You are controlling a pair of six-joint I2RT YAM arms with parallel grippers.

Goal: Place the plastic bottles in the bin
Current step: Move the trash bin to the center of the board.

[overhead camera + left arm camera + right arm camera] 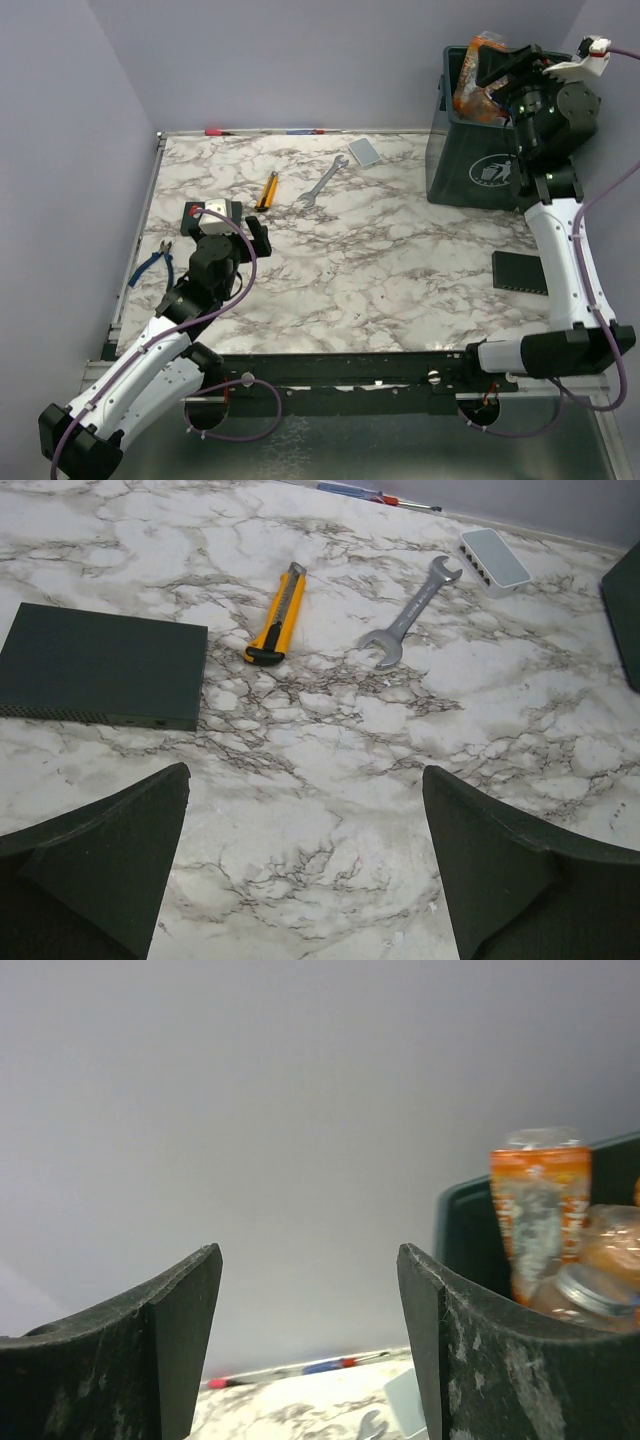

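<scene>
Pale lavender walls close in a white marble-patterned table (pixel 400 280), with two white robot arms bolted along its near edge. The large dark green square plastic bin (pixel 465 170), a white litter-person symbol on its side, stands at the far right corner, just below and to the right of the raised right pincer (pixel 310 1360). The bin holds plastic bottles (pixel 478 85) and jars, some of them orange. The right pincer's jaws stand well apart with only bare wall between them, and one orange-labelled bottle rises just off its right finger. The left pincer (pixel 305 870) hangs low over the table's left side, spread wide and empty. A flat black rectangular box (pixel 100 665) lies ahead of it to the left. A silver open-ended wrench (pixel 410 615) and a yellow-handled utility knife (pixel 278 615) lie farther ahead, apart from each other, with a small white box (pixel 493 560) beyond the wrench. Blue-handled pliers (pixel 152 265) rest off to the left pincer's left, near the table edge.
</scene>
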